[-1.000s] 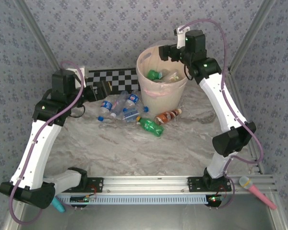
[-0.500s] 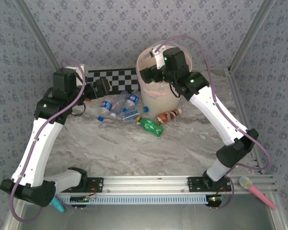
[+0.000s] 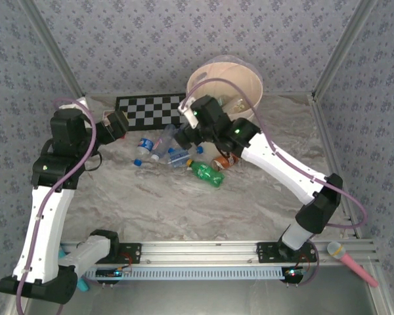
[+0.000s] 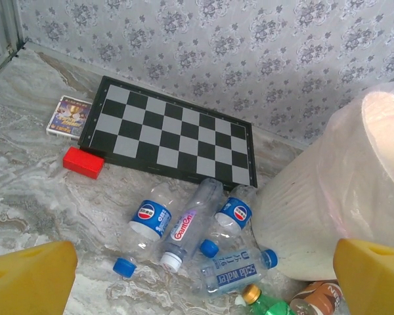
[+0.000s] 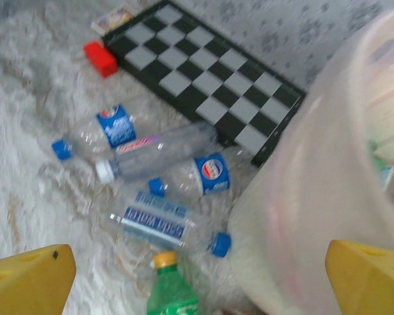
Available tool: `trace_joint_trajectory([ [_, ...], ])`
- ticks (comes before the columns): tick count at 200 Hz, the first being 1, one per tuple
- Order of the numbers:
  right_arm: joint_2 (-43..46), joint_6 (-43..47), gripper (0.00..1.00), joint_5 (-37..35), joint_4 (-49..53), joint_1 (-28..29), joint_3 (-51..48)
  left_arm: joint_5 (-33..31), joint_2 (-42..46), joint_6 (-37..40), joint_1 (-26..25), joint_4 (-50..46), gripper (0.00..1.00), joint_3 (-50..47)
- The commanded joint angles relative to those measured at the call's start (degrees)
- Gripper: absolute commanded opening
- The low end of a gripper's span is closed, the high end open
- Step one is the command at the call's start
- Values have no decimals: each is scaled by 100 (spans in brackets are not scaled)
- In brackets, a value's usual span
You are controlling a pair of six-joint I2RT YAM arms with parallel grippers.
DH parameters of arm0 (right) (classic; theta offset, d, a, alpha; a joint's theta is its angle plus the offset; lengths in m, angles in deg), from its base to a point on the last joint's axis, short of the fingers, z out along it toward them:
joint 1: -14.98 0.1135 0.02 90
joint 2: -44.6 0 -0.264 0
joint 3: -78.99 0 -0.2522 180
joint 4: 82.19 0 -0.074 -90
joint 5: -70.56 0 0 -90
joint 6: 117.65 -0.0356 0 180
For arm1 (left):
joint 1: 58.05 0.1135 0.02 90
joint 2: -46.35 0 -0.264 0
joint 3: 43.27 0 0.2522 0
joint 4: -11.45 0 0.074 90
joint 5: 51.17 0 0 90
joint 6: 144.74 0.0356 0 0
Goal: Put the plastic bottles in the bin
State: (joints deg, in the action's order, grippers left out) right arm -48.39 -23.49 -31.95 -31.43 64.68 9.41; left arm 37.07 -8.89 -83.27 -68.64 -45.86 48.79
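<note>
We hold both sets of jaws spread wide and empty: our left gripper (image 3: 118,123) hangs at 9 o'clock of the plastic bottles (image 3: 174,149), our right gripper (image 3: 184,134) just over them. These lie loose on the table (image 3: 184,203), at 7 o'clock of the bin (image 3: 257,82), with the checkerboard (image 3: 151,108) at their 12 o'clock.

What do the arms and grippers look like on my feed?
The left arm and right arm have white links, black joints and a looping lilac cable each. The left gripper and right gripper are black with blocky yellow fingers. Small green lights dot the right arm.
</note>
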Motion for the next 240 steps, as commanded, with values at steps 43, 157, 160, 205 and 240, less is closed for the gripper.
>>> trace_joint_trajectory([
  [43, -176, -302, 100, 8, 233, 372, -991, 595, 23, 366, 31, -21, 100, 5],
  [157, -1380, -457, 85, 469, 617, -176, -1391, 842, 23, 419, 30, -224, 100, -183],
  [160, -1400, -460, 85, 469, 620, -183, -1395, 846, 18, 419, 28, -218, 100, -184],
  [205, -1769, -534, 80, 399, 612, -196, -1354, 826, -13, 493, 29, -238, 100, -135],
  [240, -1979, -549, 77, 313, 419, -170, -1464, 816, -48, 516, 31, -255, 100, -126],
])
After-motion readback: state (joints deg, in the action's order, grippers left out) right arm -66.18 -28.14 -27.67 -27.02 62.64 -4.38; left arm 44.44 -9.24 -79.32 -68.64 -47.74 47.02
